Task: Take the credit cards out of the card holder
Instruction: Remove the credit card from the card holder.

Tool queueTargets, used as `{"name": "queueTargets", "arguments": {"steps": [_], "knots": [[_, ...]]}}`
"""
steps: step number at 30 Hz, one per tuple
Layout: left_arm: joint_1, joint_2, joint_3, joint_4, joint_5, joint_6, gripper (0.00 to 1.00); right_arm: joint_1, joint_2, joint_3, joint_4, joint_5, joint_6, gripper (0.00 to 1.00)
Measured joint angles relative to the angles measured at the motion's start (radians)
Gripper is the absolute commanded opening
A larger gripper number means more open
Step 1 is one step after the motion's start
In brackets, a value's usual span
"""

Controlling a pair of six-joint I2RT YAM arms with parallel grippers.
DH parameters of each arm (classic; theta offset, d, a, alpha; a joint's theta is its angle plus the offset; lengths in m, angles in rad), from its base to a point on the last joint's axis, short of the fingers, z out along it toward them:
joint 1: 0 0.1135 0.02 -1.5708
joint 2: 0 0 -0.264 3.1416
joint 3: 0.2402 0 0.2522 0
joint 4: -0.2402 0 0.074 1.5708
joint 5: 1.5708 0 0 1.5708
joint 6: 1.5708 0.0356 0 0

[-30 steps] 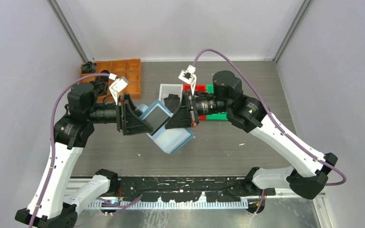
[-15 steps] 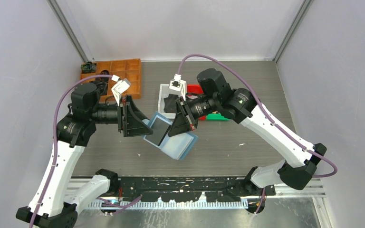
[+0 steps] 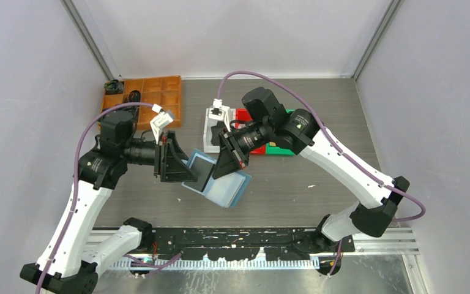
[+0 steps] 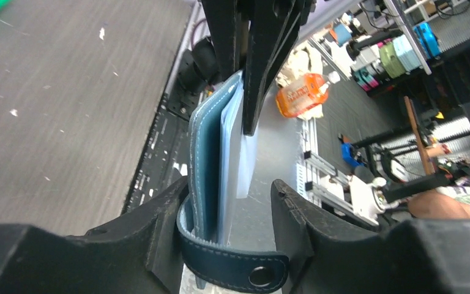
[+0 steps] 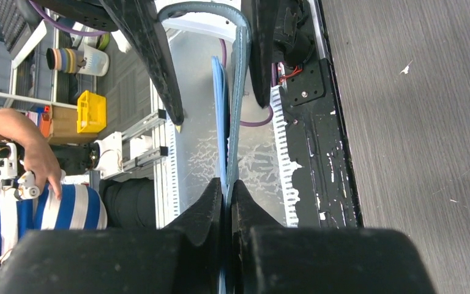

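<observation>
The teal-blue card holder (image 3: 220,188) hangs above the table between both grippers, partly unfolded. My right gripper (image 5: 227,182) is shut on its thin edge, with a pale blue layer (image 5: 219,116) and the teal cover (image 5: 240,104) running out from the pinch. My left gripper (image 4: 229,193) stands open around the opposite edge. The holder (image 4: 203,153) leans on the left finger (image 4: 159,214), and a gap separates it from the other finger. Its snap strap (image 4: 232,266) crosses low between the fingers. The credit cards cannot be told apart from the holder's pale inner layers (image 4: 232,135).
An orange compartment tray (image 3: 159,92) sits at the back left. A white bin (image 3: 210,125), a red bin (image 3: 245,114) and a green bin (image 3: 279,149) stand behind the right gripper (image 3: 215,174). A black rail (image 3: 238,236) runs along the near table edge.
Both grippers and the holder have shifted slightly nearer. The right gripper has moved slightly lower. The left jaws have narrowed a little.
</observation>
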Motion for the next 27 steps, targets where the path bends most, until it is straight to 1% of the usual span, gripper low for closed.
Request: {"name": "queueTargets", "arguments": {"steps": [3,10,13,15,17,20,21,22,24,27], "knots": [[-0.018,-0.004,-0.033,-0.006,0.021,0.001,0.42,0.007,0.013,0.006,-0.005,-0.001,-0.005,0.01],[-0.019,-0.009,-0.066,-0.023,0.042,0.001,0.2,0.034,0.038,0.033,-0.018,-0.008,-0.014,0.01],[-0.019,-0.007,-0.066,-0.024,0.063,0.002,0.19,0.041,0.05,0.044,-0.022,-0.012,-0.026,0.01],[-0.019,-0.003,-0.066,-0.024,0.078,0.002,0.15,0.042,0.052,0.044,-0.023,-0.013,-0.03,0.1],[-0.019,0.005,-0.066,-0.024,0.098,0.002,0.08,0.042,0.054,0.044,-0.022,-0.013,-0.032,0.17],[-0.019,0.013,-0.066,-0.025,0.122,0.005,0.0,0.042,0.054,0.044,-0.023,-0.013,-0.033,0.38],[-0.019,0.015,-0.066,-0.026,0.126,0.005,0.0,0.042,0.054,0.044,-0.019,-0.012,-0.034,0.47],[-0.02,0.017,-0.066,-0.026,0.13,0.005,0.0,0.042,0.054,0.044,-0.016,-0.01,-0.037,0.51],[-0.021,0.019,-0.066,-0.025,0.137,0.005,0.0,0.04,0.054,0.044,-0.011,0.002,-0.042,0.56],[-0.021,0.023,-0.066,-0.025,0.136,0.004,0.0,0.018,0.054,0.044,0.0,0.029,-0.031,0.58]]}}
